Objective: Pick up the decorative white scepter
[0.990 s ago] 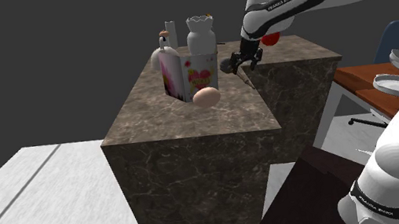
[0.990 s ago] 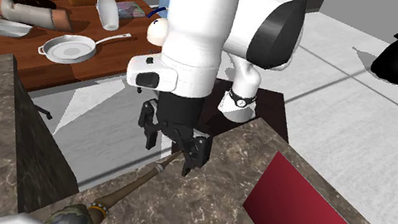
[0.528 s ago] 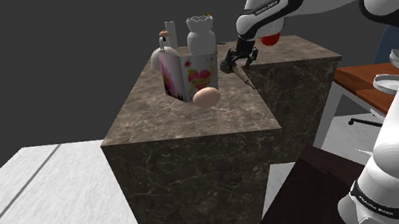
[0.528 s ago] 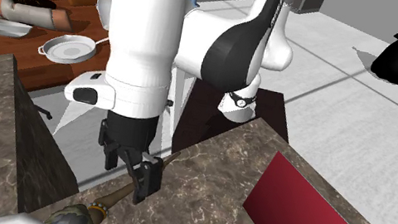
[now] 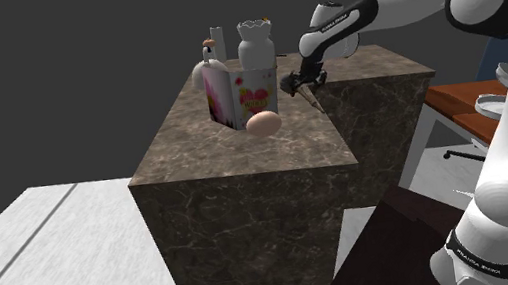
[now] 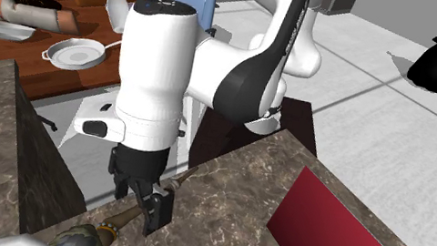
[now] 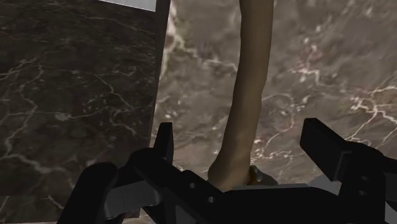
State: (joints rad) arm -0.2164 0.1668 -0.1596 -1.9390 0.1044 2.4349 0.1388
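The scepter [image 7: 249, 95] is drawn with a tan-brown shaft, not white. It lies flat on the dark marble counter [image 5: 212, 147], close to the edge that faces a second marble block. In the second exterior view its shaft [image 6: 184, 179] runs down to an ornate dark head [image 6: 83, 242]. My black gripper [image 6: 140, 203] hangs right over the shaft, fingers pointing down. Seen from the wrist, the gripper [image 7: 245, 137] is open and the shaft passes between its fingers [image 7: 165, 137] without touching either. The shoulder view puts the gripper [image 5: 297, 82] at the counter's far right edge, above the scepter [image 5: 316, 99].
A flowered box [image 5: 236, 93], a pale egg-shaped thing [image 5: 262, 123], a white vase [image 5: 255, 43] and a white jug [image 5: 209, 67] stand on the counter. A red box face [image 6: 334, 244] is close by. The second marble block [image 5: 374, 75] adjoins. A wooden table [image 6: 68, 72] holds dishes.
The gripper has slid along the shaft toward the scepter's head and come lower over it. The arm's upper links swung across. The scepter has not moved.
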